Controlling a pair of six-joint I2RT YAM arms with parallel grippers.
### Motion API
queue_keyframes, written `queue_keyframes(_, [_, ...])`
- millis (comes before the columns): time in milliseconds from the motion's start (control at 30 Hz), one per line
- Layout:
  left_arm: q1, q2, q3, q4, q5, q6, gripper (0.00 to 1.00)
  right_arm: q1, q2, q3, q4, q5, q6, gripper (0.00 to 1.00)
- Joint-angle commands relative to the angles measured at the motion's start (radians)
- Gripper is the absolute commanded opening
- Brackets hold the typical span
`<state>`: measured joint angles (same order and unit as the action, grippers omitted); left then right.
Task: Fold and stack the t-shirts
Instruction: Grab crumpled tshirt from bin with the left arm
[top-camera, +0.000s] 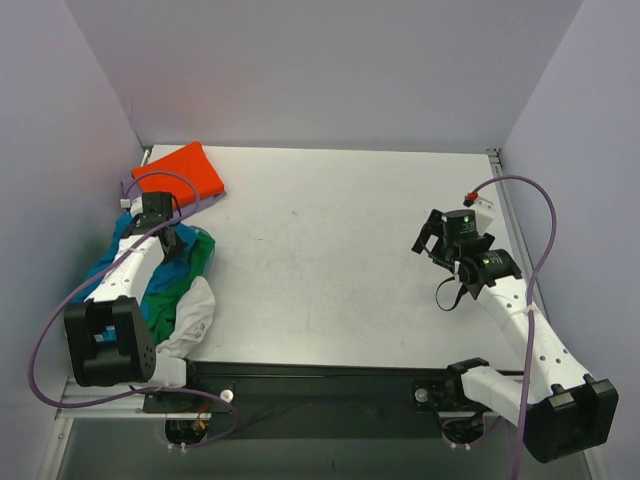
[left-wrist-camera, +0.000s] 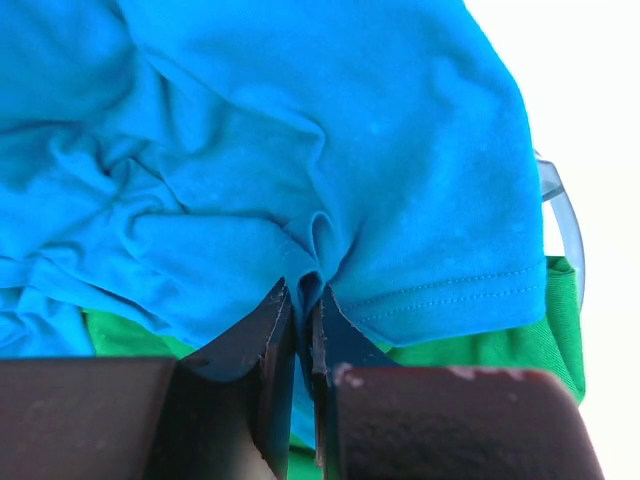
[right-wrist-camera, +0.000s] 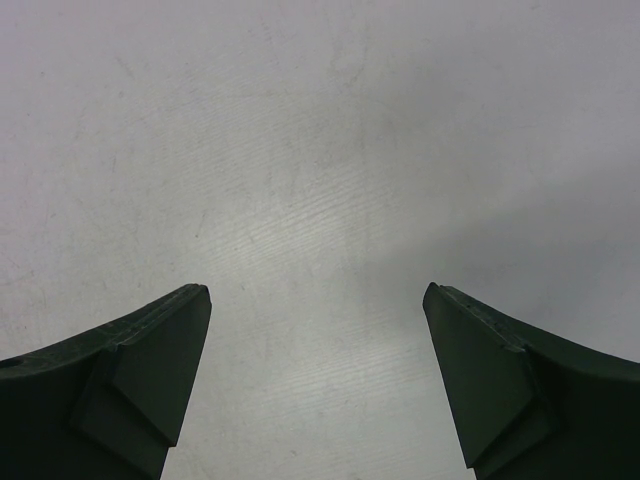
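A heap of t-shirts lies at the table's left edge: the teal-blue one (top-camera: 112, 262) on top, the green one (top-camera: 197, 256) and the white one (top-camera: 191, 318) under it. My left gripper (top-camera: 168, 238) sits on the heap, shut on a pinched fold of the teal-blue t-shirt (left-wrist-camera: 300, 180); green cloth (left-wrist-camera: 480, 345) shows beneath. A folded orange t-shirt (top-camera: 180, 172) lies at the back left on a lavender one (top-camera: 205, 202). My right gripper (top-camera: 428, 238) hovers open and empty over bare table at the right, its jaws wide apart (right-wrist-camera: 316, 300).
Grey walls enclose the table (top-camera: 330, 260) on the left, back and right. A purple cable (top-camera: 150, 178) loops over the orange shirt. Another cable (top-camera: 520, 185) arcs near the right wall. A black rail (top-camera: 320, 385) runs along the near edge.
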<state>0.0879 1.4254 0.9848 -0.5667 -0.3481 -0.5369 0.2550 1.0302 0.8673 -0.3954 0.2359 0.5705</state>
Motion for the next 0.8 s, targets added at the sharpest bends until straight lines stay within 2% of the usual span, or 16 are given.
queue_keyframes(0, [0.007,-0.062,0.069,0.005,-0.049,0.017,0.0,0.0,0.002,0.033,0.009,0.019,-0.014,0.93])
queue_keyframes(267, [0.044,-0.235,0.115,-0.056,-0.109,0.011,0.0,0.0,0.013,0.042,0.009,-0.017,-0.015,0.89])
queue_keyframes(400, [0.075,-0.315,0.189,-0.079,-0.158,0.04,0.0,-0.002,0.019,0.05,0.007,-0.035,-0.008,0.89])
queue_keyframes(767, [0.072,-0.408,0.501,0.062,-0.097,0.276,0.0,-0.002,0.042,0.07,0.009,-0.078,0.006,0.89])
